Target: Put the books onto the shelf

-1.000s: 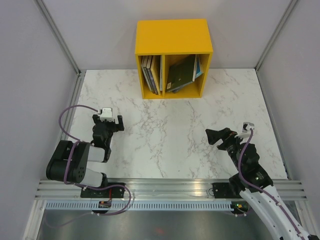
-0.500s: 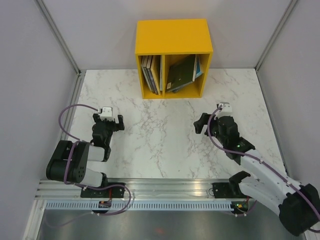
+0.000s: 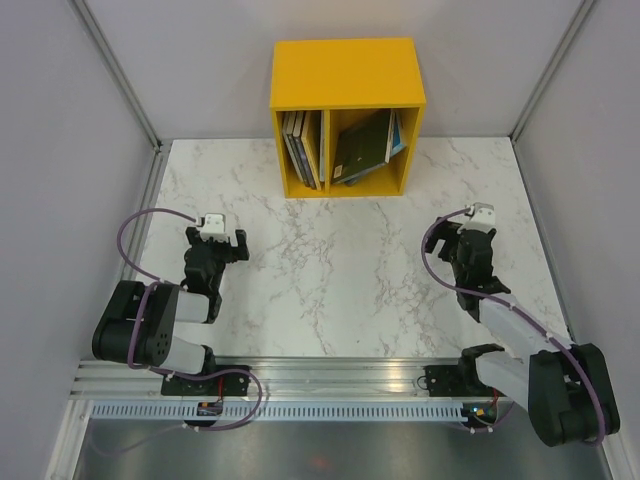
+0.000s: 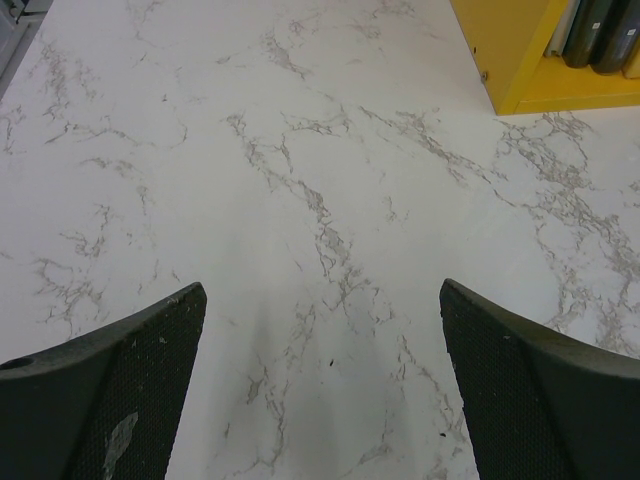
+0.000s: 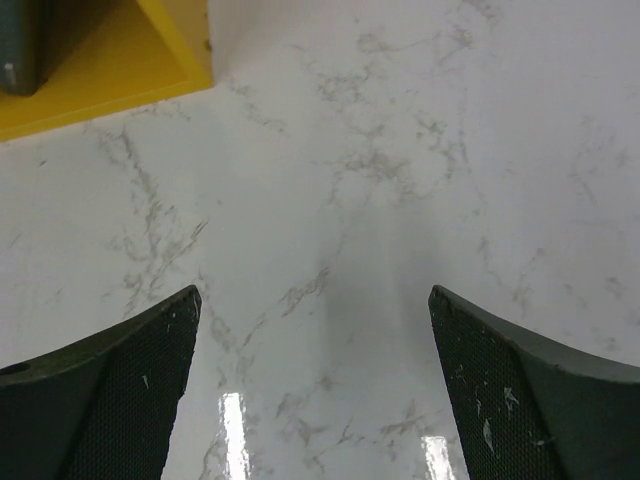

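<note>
1. Left gripper is wide open and holds nothing. It sits low over bare marble on the near-left of the table, well apart from the shelf.
2. Right gripper is the same: jaws fully apart and empty. It's over the right side of the table, nearer the shelf than my left one but not touching it.
3. Books: every one I can see is inside the shelf.
   - Left of the divider, a row stands on edge, roughly upright.
   - Right of the divider, a leaning stack sits tilted, with a dark green cover facing out and a light blue one behind it.
4. No book is on the table in the top view. Neither wrist view shows anything between my fingers, only marble and a shelf corner.
5. My read is that placing is done.
6. Possibly left:
   - The right stack leans and could be squared up.
   - I can't confirm the count, since the spines are too small to separate.
   - Otherwise I just park both arms.
</note>
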